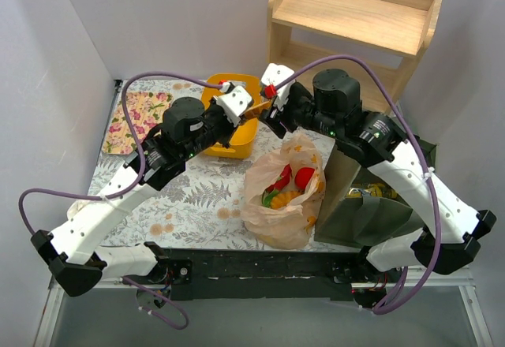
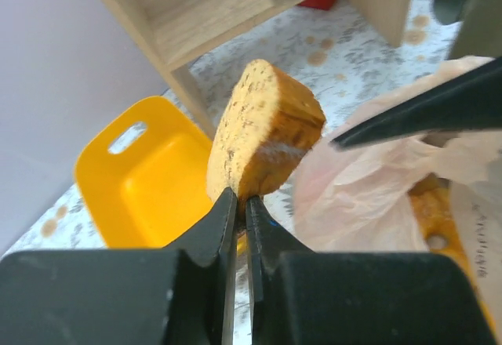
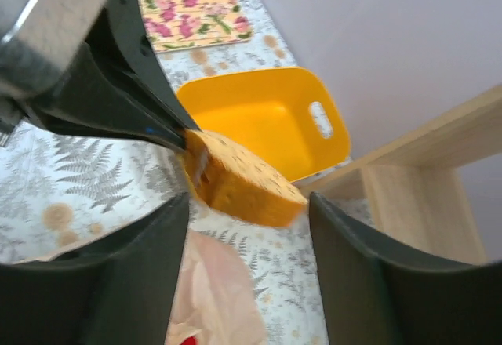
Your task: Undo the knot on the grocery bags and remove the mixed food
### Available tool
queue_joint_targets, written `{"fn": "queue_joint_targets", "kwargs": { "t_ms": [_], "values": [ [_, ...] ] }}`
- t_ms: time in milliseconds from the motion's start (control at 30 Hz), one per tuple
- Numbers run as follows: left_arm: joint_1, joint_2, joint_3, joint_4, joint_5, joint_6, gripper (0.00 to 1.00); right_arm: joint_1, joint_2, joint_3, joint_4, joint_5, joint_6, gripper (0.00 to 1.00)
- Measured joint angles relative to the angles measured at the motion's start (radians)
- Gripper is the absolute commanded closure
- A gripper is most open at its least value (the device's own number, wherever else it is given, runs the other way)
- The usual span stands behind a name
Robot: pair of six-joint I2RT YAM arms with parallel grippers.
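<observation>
Fern-print desk [image 1: 197, 197], grey walls. Wooden shelf [image 1: 355, 8] at far right corner, floral mat [image 1: 134, 118] far left, yellow bin [image 1: 241, 138] by far edge. Left gripper [image 2: 239, 200]: jaws pinched shut on bread slice [image 2: 267, 125], held above desk btwn bin and tan bag [image 1: 276, 213]. Right gripper [image 3: 249, 200]: jaws spread wide either side of slice, contact unclear. Bag's mouth open, clear of arms.

Bread slice [image 2: 265, 125]: golden-brown, dark-speckled face.
Bin [image 2: 157, 192]: solid yellow-orange.
Plastic bag [image 1: 276, 221]: translucent tan.
Produce [image 1: 304, 177]: red and green.
Table cover [image 1: 197, 201]: white, grey fern print, tan blossoms.
Placemat [image 1: 134, 114]: yellow, pink floral.
Tote [image 1: 371, 213]: dark olive.
Shelf [image 1: 355, 8]: pale wood grain.
Cables [image 1: 162, 76]: purple.
</observation>
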Motion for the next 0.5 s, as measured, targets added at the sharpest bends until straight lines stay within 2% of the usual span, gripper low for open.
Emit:
{"fn": "queue_joint_targets", "kwargs": {
  "t_ms": [67, 200, 367, 500],
  "values": [
    [0.022, 0.0, 0.008, -0.005, -0.021, 0.025, 1.0, -0.008, 0.0, 0.027, 0.0, 0.035, -0.009, 0.22],
    [0.115, -0.004, 0.033, -0.021, -0.056, 0.092, 1.0, -0.037, -0.021, 0.08, 0.035, 0.1, -0.035, 0.23],
    [0.359, -0.003, 0.039, -0.025, -0.105, 0.135, 1.0, -0.044, -0.121, 0.051, 0.047, 0.145, -0.065, 0.24],
    [0.584, 0.113, 0.13, -0.049, -0.104, 0.067, 1.0, -0.044, -0.175, 0.016, 0.027, 0.153, -0.095, 0.24]
  ]
}}
